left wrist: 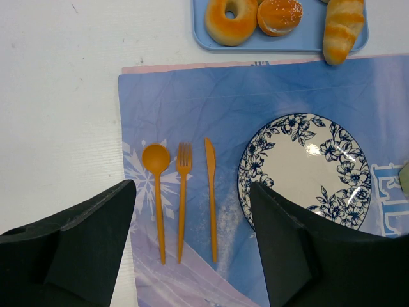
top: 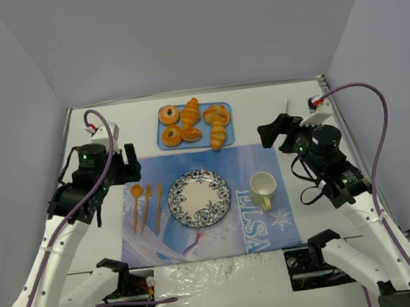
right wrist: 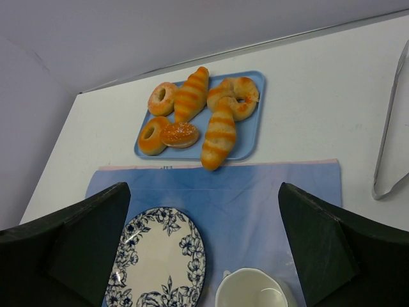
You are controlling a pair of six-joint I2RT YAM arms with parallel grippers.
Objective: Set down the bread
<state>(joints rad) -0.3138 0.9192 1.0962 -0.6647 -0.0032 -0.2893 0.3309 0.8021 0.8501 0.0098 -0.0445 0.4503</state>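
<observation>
The bread [top: 219,134] is a long golden-yellow ridged roll. It lies on the right side of the blue tray [top: 223,107] at the back, its near end over the tray's front edge. It also shows in the right wrist view [right wrist: 218,135] and in the left wrist view [left wrist: 344,25]. The blue-patterned plate [top: 199,198] sits empty on the placemat [top: 250,159]. My left gripper [top: 128,168] is open and empty above the mat's left part, over the cutlery [left wrist: 192,192]. My right gripper [top: 272,132] is open and empty above the mat's right back corner [right wrist: 203,192].
The tray also holds a deeper-orange croissant [top: 191,112], ring doughnuts [top: 169,115], a twisted roll [top: 217,113] and a seeded bun [top: 190,134]. An orange spoon [top: 136,203], fork [top: 148,203] and knife [top: 158,205] lie left of the plate. A cream cup [top: 262,189] stands on its right. Walls enclose three sides.
</observation>
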